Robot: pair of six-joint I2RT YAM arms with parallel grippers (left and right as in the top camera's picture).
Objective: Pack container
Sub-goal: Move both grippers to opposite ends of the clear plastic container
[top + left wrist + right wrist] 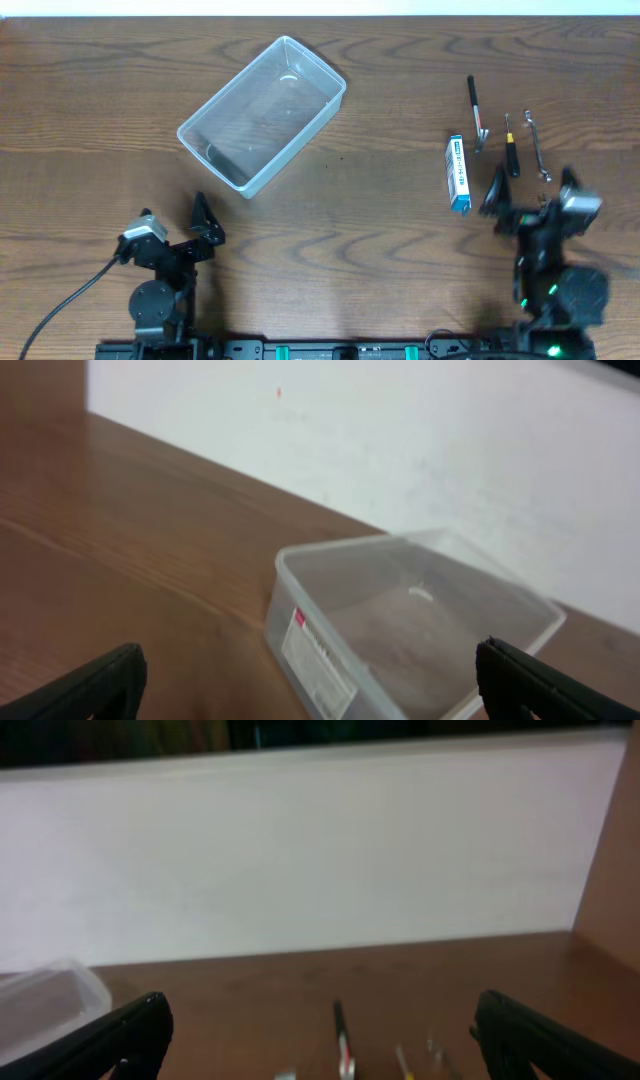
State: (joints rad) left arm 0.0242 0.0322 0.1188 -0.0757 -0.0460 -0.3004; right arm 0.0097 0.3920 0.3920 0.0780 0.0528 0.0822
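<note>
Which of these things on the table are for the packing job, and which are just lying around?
For the job: the clear container; probably to go inside it, the blue-and-white box, black pen-like tool, screwdriver, wrench.
Just lying about: nothing that I can tell.

I can read nothing: the white sticker (318, 662) on the container (350, 543) and the print on the blue-and-white box (458, 174) are too blurred.
</note>
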